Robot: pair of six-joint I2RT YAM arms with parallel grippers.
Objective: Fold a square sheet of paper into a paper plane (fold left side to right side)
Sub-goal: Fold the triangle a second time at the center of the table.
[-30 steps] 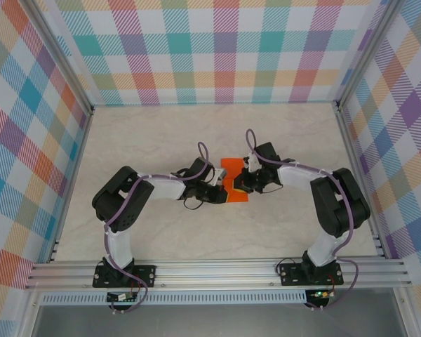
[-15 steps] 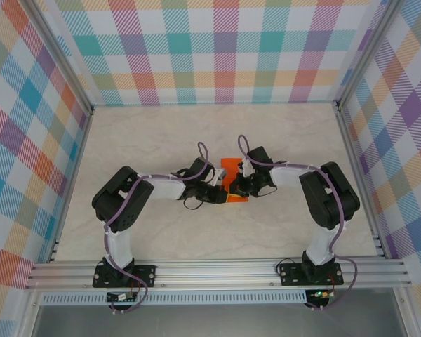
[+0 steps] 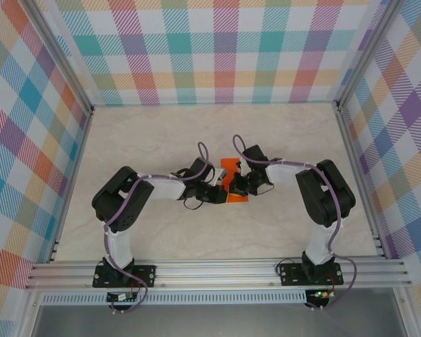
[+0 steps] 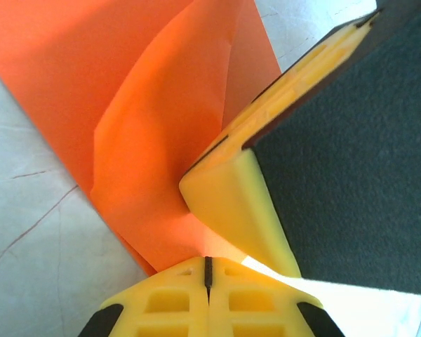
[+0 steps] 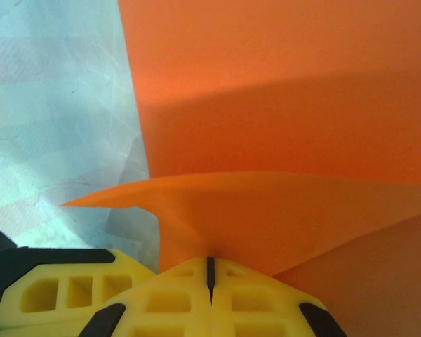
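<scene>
The orange paper sheet (image 3: 236, 198) is found near the middle of the marbled table (image 3: 161, 133), between the two grippers and partly covered by them. In the left wrist view the orange paper sheet (image 4: 147, 140) is seen lying on the table (image 4: 28, 232) with one layer turned over on itself along a soft slanted crease. In the right wrist view a flap of the orange paper sheet (image 5: 281, 70) is raised off the flat part and drawn down to the fingertips.

The right gripper (image 5: 209, 270) is closed tip to tip, and the raised flap is pinched in its seam. From above, the right gripper (image 3: 240, 184) is placed over the sheet's right part.

The left gripper (image 4: 208, 270) is also pressed closed, and the sheet's near edge runs up to its tips; whether a layer is caught there cannot be told. A yellow finger (image 4: 231, 196) of the other gripper is set against the folded layer just beside it. From above, the left gripper (image 3: 223, 193) is at the sheet's left edge.

Plaid walls (image 3: 224, 49) are set around the table.
</scene>
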